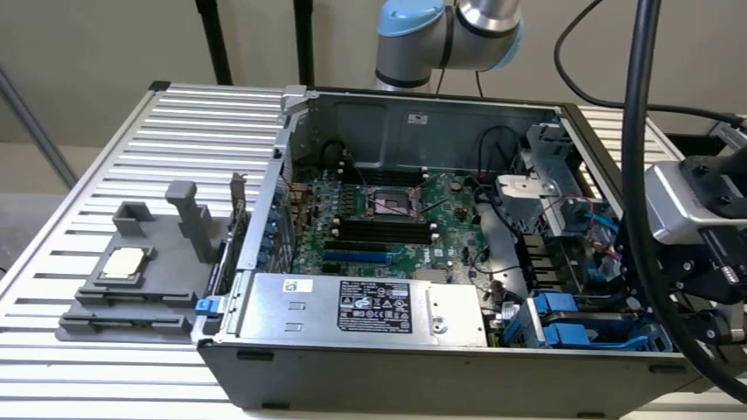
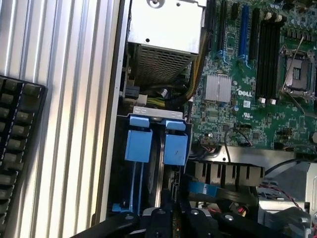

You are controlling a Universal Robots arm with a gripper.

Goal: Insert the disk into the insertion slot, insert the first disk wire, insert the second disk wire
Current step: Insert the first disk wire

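Insertion slot (image 2: pixel 159 163) shows grey metal, blue tabs (image 2: pixel 138 145).

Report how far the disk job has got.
Done, apparently: two blue carriers stand in the insertion slot, though whether they are fully seated cannot be judged. In hand: the gripper is poised close at that cage. Left: no wire connection to the carriers can be made out.

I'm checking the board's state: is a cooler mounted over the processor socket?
No, in the exterior view the processor socket on the motherboard lies uncovered, with its metal frame in plain sight.
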